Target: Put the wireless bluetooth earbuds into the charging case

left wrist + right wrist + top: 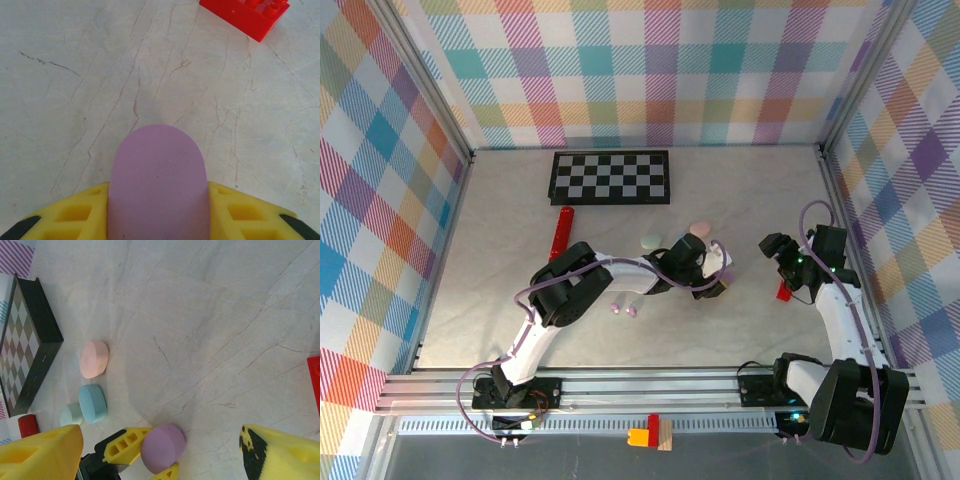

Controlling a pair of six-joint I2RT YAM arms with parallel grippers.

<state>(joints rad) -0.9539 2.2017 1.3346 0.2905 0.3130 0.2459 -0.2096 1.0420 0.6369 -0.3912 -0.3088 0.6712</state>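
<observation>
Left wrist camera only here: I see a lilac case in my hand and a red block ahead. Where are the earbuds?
Observer: Two lilac earbuds lie on the table behind the left hand, beside that arm's forearm, toward the bases.
Operator: Any other cases around?
Observer: A pink case and a blue case lie side by side, apart, between your lilac case and the checkerboard.
Operator: And the right hand?
Observer: The right hand is open, beside the red block.
</observation>
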